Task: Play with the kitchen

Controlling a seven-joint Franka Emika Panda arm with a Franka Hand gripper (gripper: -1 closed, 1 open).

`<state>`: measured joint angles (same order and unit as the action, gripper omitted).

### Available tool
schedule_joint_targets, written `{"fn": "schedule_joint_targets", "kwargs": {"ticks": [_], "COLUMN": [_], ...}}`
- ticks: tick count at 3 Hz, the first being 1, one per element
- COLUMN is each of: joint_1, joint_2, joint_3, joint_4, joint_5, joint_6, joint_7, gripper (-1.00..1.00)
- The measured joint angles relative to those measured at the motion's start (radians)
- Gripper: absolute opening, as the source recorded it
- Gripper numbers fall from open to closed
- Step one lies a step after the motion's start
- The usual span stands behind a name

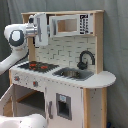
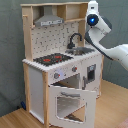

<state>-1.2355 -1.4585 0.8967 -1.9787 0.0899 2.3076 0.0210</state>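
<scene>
The tall white and light-wood toy kitchen (image 1: 65, 75) (image 2: 60, 65) stands on a wooden floor (image 2: 112, 107) before a grey curtain (image 1: 116, 45), seen in both exterior views. Its grey range hood (image 2: 50, 19) sits under the top shelf, over the black hob with red rings (image 2: 51, 59). Beside the hob lies the sink (image 1: 74, 73), with the curved black faucet (image 1: 85, 59) behind it. Below the hob, the windowed oven door (image 2: 69, 102) hangs open, tilted outward. The white robot arm (image 1: 17, 42) (image 2: 102, 32) reaches up level with the hood. The gripper's jaw state: cannot tell, hidden at the kitchen's top edge.
</scene>
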Motion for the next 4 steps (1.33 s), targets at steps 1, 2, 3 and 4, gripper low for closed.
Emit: {"fn": "schedule_joint_targets", "kwargs": {"ticks": [1, 2, 3, 4], "joint_1": [0.0, 0.0, 0.034, 0.128], "joint_2": [0.0, 0.0, 0.0, -0.006], "joint_3": [0.0, 0.0, 0.029, 0.035], "joint_4": [0.0, 0.0, 0.0, 0.001], "joint_5": [0.002, 0.002, 0.016, 0.014], "joint_6": [0.023, 0.024, 0.091, 0.123], "joint_7": [0.0, 0.0, 0.005, -0.027], "gripper": [-1.0, 1.0, 1.0, 1.0]}}
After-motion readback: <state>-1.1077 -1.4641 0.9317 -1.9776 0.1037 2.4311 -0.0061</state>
